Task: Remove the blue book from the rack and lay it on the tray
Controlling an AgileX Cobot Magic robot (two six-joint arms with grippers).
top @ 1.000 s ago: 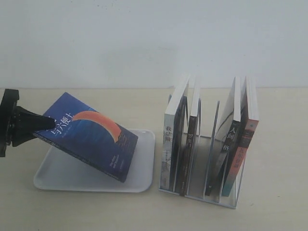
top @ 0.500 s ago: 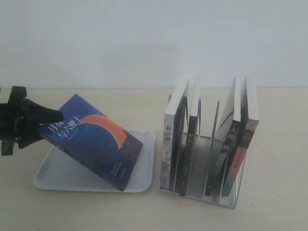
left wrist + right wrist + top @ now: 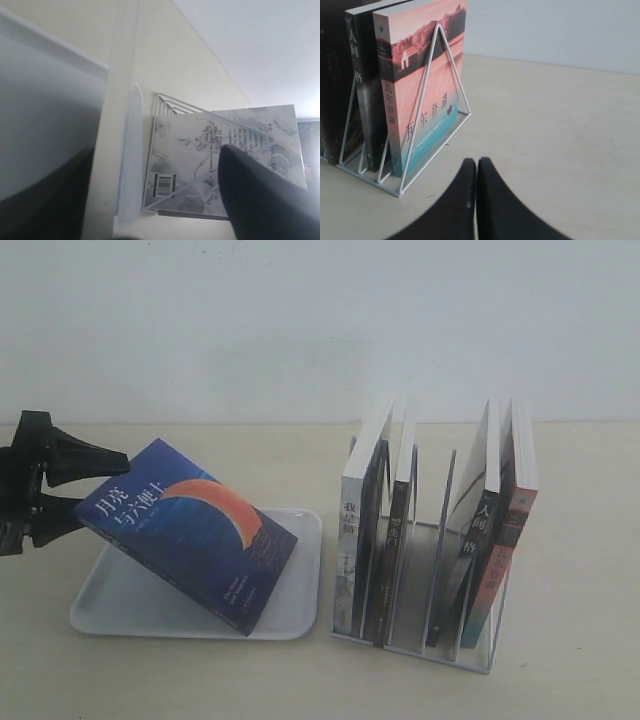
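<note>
Ana: What is on the far left?
Ben: The left tool. Its jaws look spread apart, not squeezing. The top corner of the blue book sits between them and seems to lean on the lower one.
Ana: Where is the book?
Ben: Out of the rack, tilted, cover up. Its low corner touches the tray. The high end is up by the tool.
Ana: Is it hard to hold?
Ben: I think it is light and bendy, with a smooth cover that may slip. Pinching near the spine looks best.
Ana: And the right side?
Ben: The rack stands on the bench with other books. The right tool is pinched closed on nothing.
</note>
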